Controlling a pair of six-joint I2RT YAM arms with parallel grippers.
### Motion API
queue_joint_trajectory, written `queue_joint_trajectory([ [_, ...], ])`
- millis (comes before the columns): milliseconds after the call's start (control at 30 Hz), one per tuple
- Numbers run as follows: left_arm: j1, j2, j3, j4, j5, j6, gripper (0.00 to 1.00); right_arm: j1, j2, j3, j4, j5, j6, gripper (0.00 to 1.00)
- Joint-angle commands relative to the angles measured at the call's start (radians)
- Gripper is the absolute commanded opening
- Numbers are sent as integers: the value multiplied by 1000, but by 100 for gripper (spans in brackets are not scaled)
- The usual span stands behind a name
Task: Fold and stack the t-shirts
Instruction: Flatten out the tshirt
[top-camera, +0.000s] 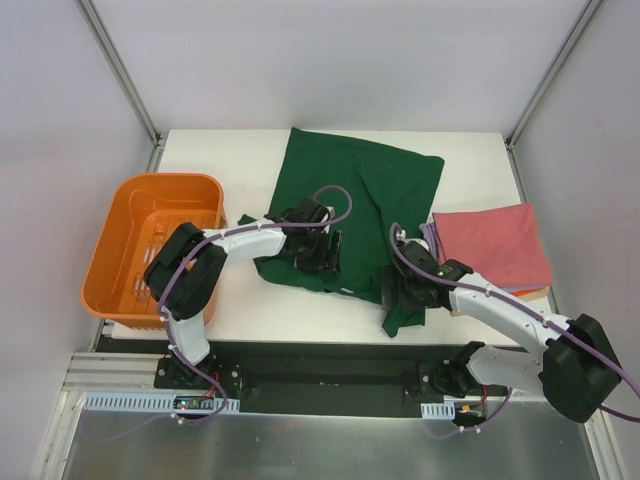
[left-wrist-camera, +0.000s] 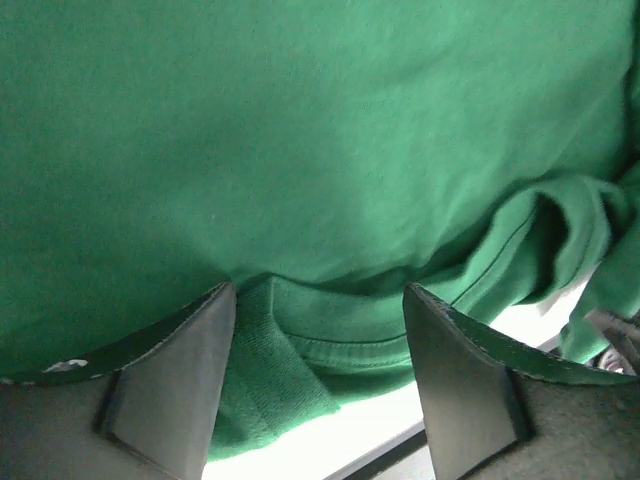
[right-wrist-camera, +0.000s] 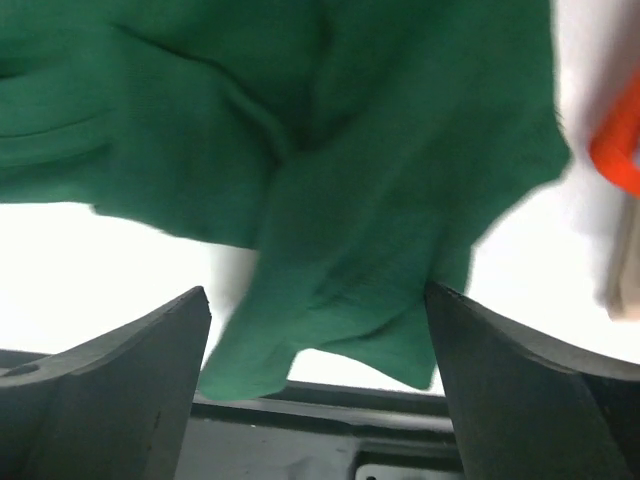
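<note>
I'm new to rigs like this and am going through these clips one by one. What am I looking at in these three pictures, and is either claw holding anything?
Two robot arms are bolted at the near edge of a white table. The wide picture looks down from above and behind them. The other two come from a camera on each wrist, so the dark wedges at the bottom are that arm's own fingers.

A dark green t-shirt lies spread on the table. An orange basket stands at the left. At the right is a folded stack with a pink-red shirt on top.

The left gripper is at the shirt's near edge, jaws apart with the collar between them. The right gripper is at the shirt's near right corner, jaws wide around a loose flap. Neither is gripping the cloth.
</note>
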Motion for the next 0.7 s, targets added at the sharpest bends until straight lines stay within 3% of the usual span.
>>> queue_joint_trajectory([
  [0,-33,-115,-74,-43,-53,-3,60,5,-72,-37,-184,136,159,89],
  [100,-56,-151,-116,-99,-106,-22,39,3,-159,-63,-290,176,243,87],
  [200,-88,-212,-156,-123,-168,-50,30,3,-287,-81,-373,206,314,85],
  [367,-153,-353,-228,-129,-193,-88,29,0,-530,-106,-480,219,428,85],
  [533,-177,-467,-366,-130,-144,-170,30,-6,-652,-75,-577,337,474,90],
  [667,-197,-542,-469,-130,-125,-217,31,-6,-667,-63,-432,266,240,96],
])
